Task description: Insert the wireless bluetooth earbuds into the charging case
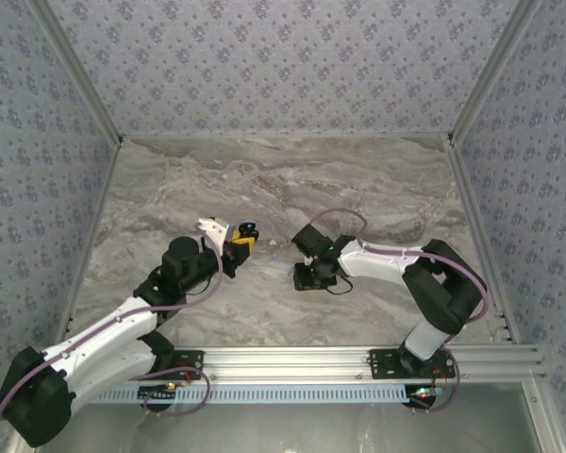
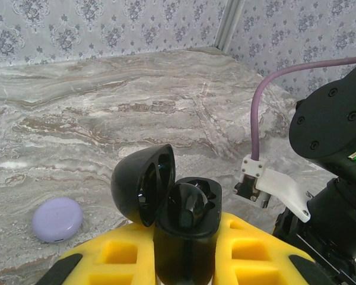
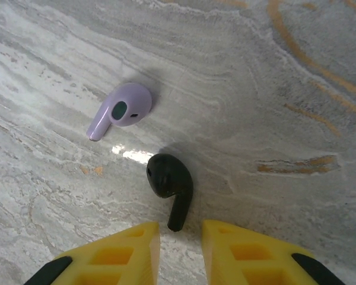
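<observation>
Right wrist: my right pincer (image 3: 178, 240), spread, over a tiny black stemmed earbud (image 3: 169, 178) on the grey marbled tabletop (image 3: 273, 89), pale purple stemmed earbud (image 3: 123, 110) near; left wrist: my left pincer (image 2: 184, 264) pinching the open black charging case (image 2: 184, 234)

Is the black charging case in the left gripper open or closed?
Open: the black case, clamped in the left gripper, has its lid swung back, exposing its interior.

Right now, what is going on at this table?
The left pincer holds a black charging case, its lid open. The right pincer, open, hangs over a black earbud lying on the marble table, with a pale purple earbud beside it. A closed purple case lies apart on the table.
</observation>
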Controlling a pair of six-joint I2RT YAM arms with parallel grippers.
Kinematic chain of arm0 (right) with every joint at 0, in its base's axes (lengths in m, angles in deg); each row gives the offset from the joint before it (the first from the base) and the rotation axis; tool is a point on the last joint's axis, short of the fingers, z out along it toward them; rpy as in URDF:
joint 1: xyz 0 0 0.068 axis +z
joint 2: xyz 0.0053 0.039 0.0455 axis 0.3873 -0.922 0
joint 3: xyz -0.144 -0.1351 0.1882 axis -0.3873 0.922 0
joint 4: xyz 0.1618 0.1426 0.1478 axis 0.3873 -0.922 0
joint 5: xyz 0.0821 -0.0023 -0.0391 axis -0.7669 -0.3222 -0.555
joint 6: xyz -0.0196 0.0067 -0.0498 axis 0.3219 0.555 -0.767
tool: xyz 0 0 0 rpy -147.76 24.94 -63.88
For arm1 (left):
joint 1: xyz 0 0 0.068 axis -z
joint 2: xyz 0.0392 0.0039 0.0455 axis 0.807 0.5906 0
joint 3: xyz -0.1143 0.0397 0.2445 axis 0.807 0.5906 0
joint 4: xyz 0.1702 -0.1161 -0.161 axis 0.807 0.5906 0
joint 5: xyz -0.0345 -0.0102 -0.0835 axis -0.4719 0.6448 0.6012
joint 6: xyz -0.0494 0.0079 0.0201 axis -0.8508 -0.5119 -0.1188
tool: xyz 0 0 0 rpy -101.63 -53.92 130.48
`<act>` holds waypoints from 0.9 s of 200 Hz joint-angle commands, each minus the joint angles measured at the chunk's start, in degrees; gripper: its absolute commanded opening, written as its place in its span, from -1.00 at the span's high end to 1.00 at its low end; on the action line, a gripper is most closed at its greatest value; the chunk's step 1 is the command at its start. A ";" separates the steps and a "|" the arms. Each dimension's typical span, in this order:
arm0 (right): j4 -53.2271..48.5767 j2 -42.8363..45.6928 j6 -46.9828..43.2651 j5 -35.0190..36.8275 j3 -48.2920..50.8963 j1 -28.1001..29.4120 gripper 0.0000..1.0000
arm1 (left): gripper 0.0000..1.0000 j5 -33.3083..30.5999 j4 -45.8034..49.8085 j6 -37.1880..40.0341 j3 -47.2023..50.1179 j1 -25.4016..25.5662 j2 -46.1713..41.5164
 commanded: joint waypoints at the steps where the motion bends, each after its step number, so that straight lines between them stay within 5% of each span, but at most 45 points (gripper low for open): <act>1: -0.91 -2.29 1.07 3.58 -2.18 0.62 0.48 | 0.68 0.68 -0.45 -0.35 0.43 -0.32 -0.69; 180: -8.53 -12.27 6.21 11.73 -10.65 4.11 0.64 | 0.67 0.59 -0.46 0.09 1.05 -0.27 -1.04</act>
